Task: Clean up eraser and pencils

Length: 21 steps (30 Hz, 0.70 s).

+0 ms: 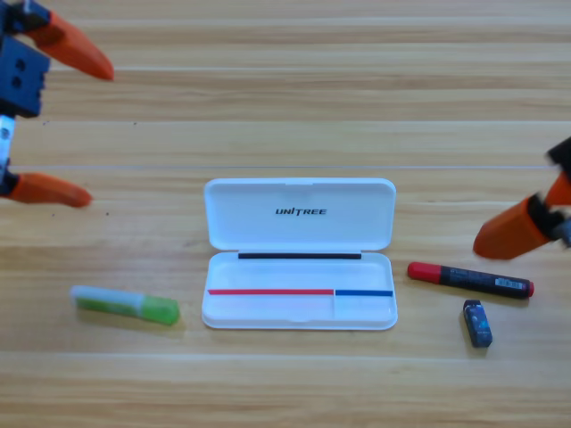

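The pale green-white pencil (125, 305) lies on the table left of the open white case (299, 316). To the case's right rests the black pencil with a red end (470, 278), and the small dark blue eraser (477, 323) sits just below that pencil's middle. My left gripper (98, 135) is at the upper left edge, open and empty, well above the green pencil. At the right edge my right gripper (510, 234) shows one orange jaw with bare wood on both sides, above the black pencil and holding nothing.
The case's lid (299, 212) lies flat behind its tray. The wooden table (294, 98) stretches away behind the case.
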Tool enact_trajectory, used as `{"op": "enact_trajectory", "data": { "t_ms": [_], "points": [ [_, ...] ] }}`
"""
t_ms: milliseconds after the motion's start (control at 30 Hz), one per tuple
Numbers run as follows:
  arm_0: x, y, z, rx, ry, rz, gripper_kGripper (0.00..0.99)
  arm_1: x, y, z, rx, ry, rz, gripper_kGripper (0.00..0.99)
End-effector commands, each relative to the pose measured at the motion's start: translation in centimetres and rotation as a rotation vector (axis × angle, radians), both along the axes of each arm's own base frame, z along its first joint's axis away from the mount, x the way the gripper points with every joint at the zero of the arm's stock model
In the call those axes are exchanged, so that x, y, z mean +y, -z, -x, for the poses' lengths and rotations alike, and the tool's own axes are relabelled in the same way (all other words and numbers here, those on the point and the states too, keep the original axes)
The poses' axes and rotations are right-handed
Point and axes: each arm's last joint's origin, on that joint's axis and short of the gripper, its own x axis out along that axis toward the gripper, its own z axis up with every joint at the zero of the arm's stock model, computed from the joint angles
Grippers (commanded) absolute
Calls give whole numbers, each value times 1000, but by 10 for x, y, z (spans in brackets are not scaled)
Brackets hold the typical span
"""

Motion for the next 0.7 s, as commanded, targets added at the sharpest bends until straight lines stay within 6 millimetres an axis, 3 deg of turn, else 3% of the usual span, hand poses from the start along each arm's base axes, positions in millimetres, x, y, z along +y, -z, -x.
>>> {"op": "enact_trajectory", "data": {
  "t_ms": [33, 200, 367, 533, 700],
  "points": [
    [10, 16, -2, -95, 16, -165, 979, 16, 68, -34, 190, 144, 216, 969],
    [18, 36, -5, -169, 29, -234, 979, 39, 112, -55, 313, 265, 289, 969],
    [25, 71, -5, -184, 54, -275, 979, 55, 144, -69, 386, 395, 325, 986],
    [23, 87, -8, -141, 77, -311, 977, 62, 163, -79, 428, 440, 342, 979],
    [12, 98, -20, -96, 87, -339, 976, 62, 173, -87, 436, 462, 350, 894]
  ]
}}
